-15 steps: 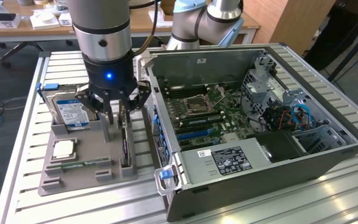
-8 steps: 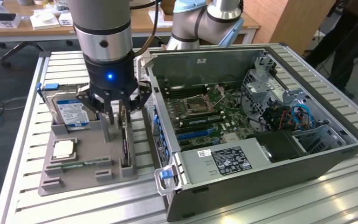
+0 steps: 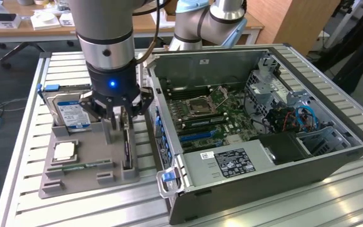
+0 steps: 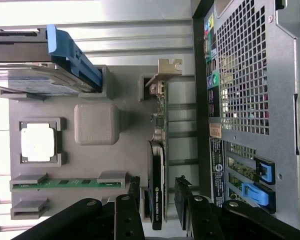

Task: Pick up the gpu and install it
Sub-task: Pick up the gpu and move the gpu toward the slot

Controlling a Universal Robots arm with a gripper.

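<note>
Gripper [image 3: 119, 124] [image 4: 157, 186] is open, low over the grey holder [image 3: 74, 182] [image 4: 127, 145], with one finger on each side of the gpu [image 3: 127, 153] [image 4: 156, 165]; cannot tell if they touch it. The gpu stands on edge in a slot along the holder's edge nearest the computer case [image 3: 332, 161] [image 4: 240, 75], with its metal bracket at the far end from the gripper. Same holder carries a hard drive [image 3: 73, 111] [image 4: 35, 80] upright at its far end, a processor chip [image 3: 64, 151] [image 4: 37, 142] lying flat, and a green memory stick [image 3: 83, 166] [image 4: 65, 183] near its front edge. Holder and the open case sit side by side on the slatted tabletop [image 3: 263, 208].
</note>
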